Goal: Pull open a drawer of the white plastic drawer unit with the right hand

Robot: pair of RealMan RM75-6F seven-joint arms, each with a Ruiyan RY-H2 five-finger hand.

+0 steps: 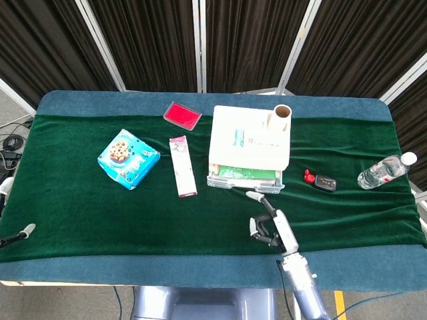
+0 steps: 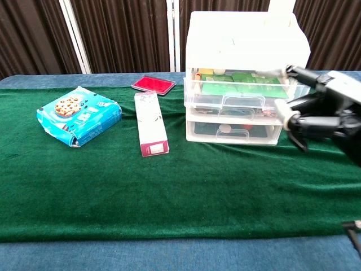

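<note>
Right hand (image 2: 318, 110) off the white plastic drawer unit (image 1: 248, 145), just in front of it, fingers loosely curled, holding nothing. Top drawer (image 2: 248, 87) sticks out.

White plastic drawer unit (image 2: 246, 79) stands upright on the tabletop, right of centre, toward the far side. Opaque white top; clear drawer fronts stacked below, each with a clear arched handle. Top drawer (image 2: 247, 88) sits pulled out toward the near edge, its front proud of the ones beneath; green contents show through. From the head view the drawer unit (image 1: 248, 143) shows a flat white lid, with the open drawer's green interior exposed along the near side.
</note>
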